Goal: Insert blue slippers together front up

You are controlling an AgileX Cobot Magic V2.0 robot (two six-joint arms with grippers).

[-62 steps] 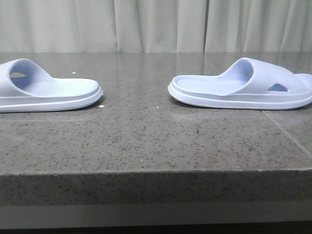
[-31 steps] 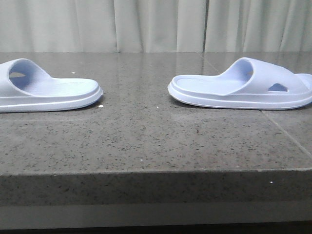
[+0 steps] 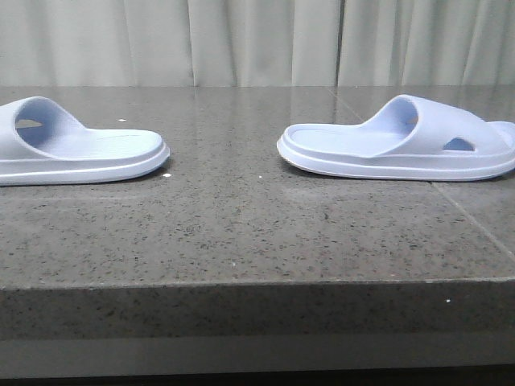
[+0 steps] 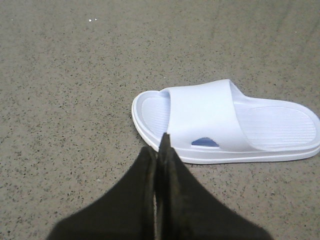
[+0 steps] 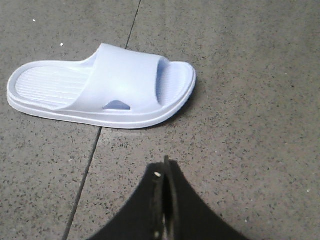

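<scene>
Two blue slippers lie flat on the dark speckled table, soles down and well apart. In the front view one slipper (image 3: 76, 149) is at the left and the other slipper (image 3: 402, 145) at the right, toes pointing away from each other. My left gripper (image 4: 161, 150) is shut and empty, its tip just over the near edge of the left slipper (image 4: 225, 122). Shut and empty too, my right gripper (image 5: 165, 172) hangs above bare table, short of the right slipper (image 5: 105, 87). Neither gripper shows in the front view.
The stone table's front edge (image 3: 257, 281) runs across the front view. A thin seam (image 5: 95, 145) in the table surface passes under the right slipper. A pale curtain (image 3: 257, 40) hangs behind the table.
</scene>
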